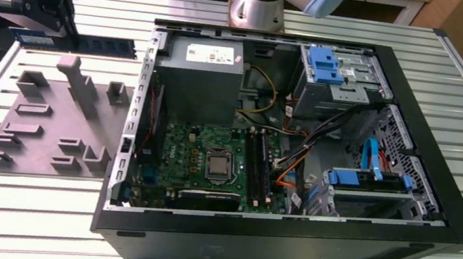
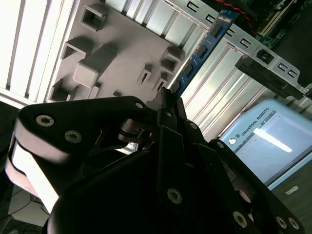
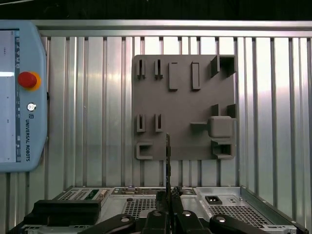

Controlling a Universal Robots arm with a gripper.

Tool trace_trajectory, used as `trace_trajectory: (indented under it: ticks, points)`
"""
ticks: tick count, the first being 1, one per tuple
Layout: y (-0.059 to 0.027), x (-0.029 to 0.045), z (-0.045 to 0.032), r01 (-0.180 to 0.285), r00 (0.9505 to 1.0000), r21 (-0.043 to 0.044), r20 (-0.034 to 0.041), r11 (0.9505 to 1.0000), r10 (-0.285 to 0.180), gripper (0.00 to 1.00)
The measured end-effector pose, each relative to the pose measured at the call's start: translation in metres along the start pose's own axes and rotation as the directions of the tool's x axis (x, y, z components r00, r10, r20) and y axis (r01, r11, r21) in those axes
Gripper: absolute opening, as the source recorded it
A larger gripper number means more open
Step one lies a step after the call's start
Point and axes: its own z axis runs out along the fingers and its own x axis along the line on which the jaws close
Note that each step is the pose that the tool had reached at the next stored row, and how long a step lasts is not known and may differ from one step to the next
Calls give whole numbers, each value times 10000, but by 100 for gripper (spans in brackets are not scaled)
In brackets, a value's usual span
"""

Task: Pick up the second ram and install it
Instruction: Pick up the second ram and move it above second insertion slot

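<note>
The second ram [image 1: 91, 44] is a long, thin, blue-green stick. It is up in the air, lying level, over the far side of the metal table [image 1: 27, 210]. It is next to the open computer case [image 1: 288, 242], but it is outside the case. The claw [image 1: 60, 29] pinches the stick near its middle, with its two fingers pressed flat on the stick's two sides. In the second wrist view the ram [image 2: 200, 48] sticks out past the claw [image 2: 168, 100] and points toward the case. In the first wrist view the ram [image 3: 167, 156] shows only its thin edge, coming out of the claw [image 3: 168, 195].

Under the stick is the gray holder tray [image 1: 45, 140]. Its little slots and blocks look bare, and the stick does not touch them.

So the pick-up part looks done. The put-in part is not done yet. The long black memory slots [image 1: 258, 162] are on the green motherboard [image 1: 185, 144] inside the case, well apart from the stick. I cannot tell if another stick is already sitting in one of those slots.

A teach pendant [image 3: 19, 136] with a red button lies on the table beside the tray.
</note>
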Motion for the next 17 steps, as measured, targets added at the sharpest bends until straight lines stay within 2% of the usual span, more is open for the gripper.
trace_trajectory:
  ticks: [17]
  points:
    - [-128,-2,-3,0,10000,0,0,10000,0,14]
